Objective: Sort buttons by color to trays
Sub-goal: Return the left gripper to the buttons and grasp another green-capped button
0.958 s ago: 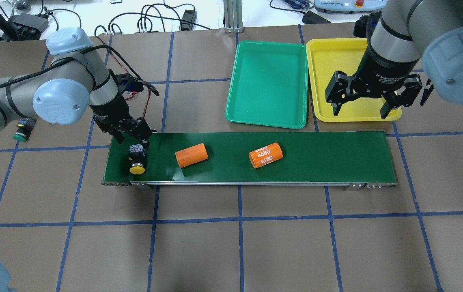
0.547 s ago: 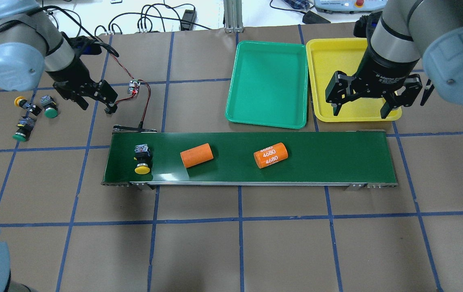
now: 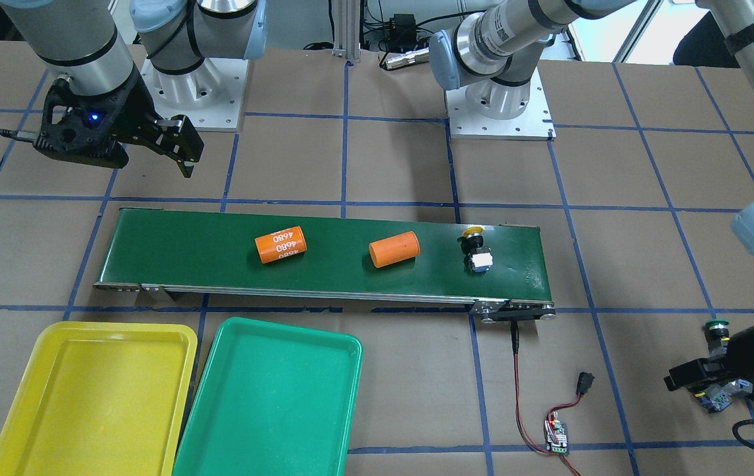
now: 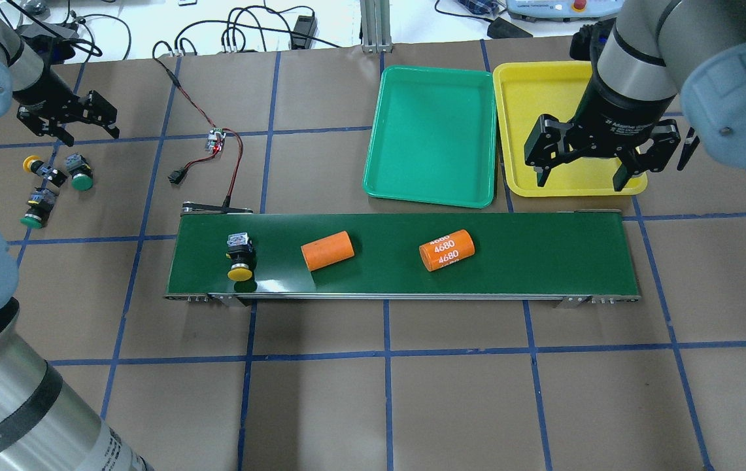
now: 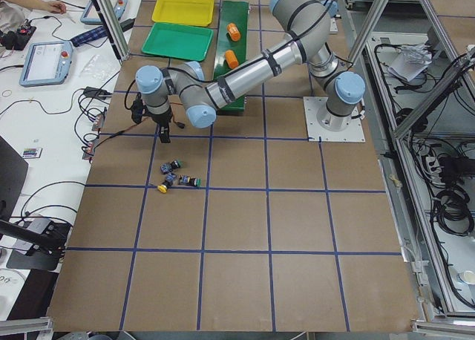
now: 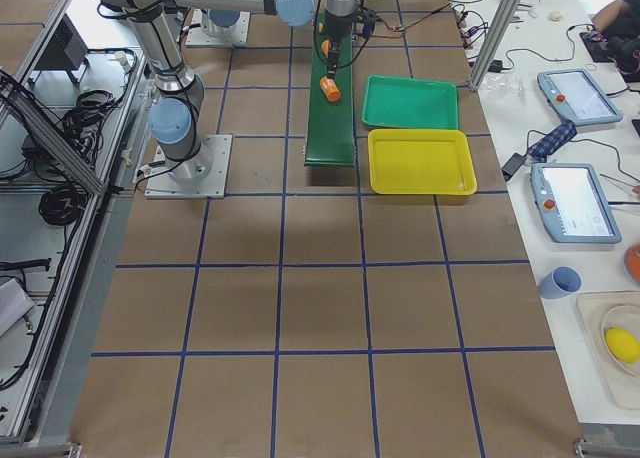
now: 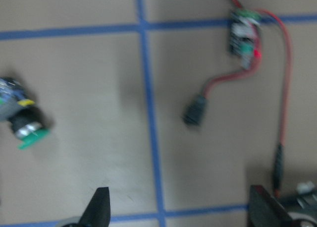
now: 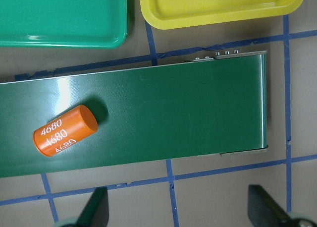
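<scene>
dark-green belt (image 4: 542,255) | yellow tray (image 4: 542,85) | teal-green tray (image 4: 431,131) | plain orange cylinder (image 4: 327,250) | second orange cylinder (image 4: 446,249), white 4680 lettering | yellow-capped button (image 4: 240,273), black body | brown table (image 4: 451,405), blue grid lines

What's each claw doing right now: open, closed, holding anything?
Left claw: open, holding nothing.
Right claw: open, holding nothing.

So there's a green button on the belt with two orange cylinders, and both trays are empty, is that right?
Not quite. The button on the belt has a yellow cap, not green; the overhead view shows it. The plain orange cylinder and the 4680 cylinder do lie on the belt, and the green tray and yellow tray are empty.
</scene>
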Motion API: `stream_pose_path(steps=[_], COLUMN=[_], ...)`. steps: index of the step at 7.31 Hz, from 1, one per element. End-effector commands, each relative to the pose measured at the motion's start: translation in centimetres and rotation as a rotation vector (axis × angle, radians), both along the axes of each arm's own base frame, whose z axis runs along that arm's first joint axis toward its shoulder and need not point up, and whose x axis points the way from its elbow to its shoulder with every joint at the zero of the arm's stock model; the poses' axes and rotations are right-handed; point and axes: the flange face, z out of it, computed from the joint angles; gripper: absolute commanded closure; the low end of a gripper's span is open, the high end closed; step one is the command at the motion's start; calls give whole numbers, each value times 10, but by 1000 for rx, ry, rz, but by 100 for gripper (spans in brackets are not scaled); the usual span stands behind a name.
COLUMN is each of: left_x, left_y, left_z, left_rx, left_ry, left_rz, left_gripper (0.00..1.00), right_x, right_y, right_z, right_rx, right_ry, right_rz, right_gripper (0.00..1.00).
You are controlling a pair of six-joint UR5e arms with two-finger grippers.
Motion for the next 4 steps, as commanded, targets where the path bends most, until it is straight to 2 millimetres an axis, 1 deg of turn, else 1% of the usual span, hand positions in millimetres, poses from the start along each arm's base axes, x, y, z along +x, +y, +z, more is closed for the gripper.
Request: stream_pose_path(steps=[1, 2, 3, 4], left_x=[31, 38, 54, 56], left_y=[-8, -6, -3, 0], left_z=[-45, -56, -56, -58], left_rx=[41, 55, 53, 62], left_ry=[20, 26, 23, 26], left_rz=[56, 71, 95, 100], left_gripper=[0, 0, 0, 0], right_x=[0, 0, 0, 0], right_y=[0, 0, 0, 0], right_z=[0, 0, 0, 0], right_rx=[0, 0, 2, 0], right_ry=[3, 0, 0, 1], right_rz=[-1, -1, -1, -1], right_gripper=[0, 0, 0, 0])
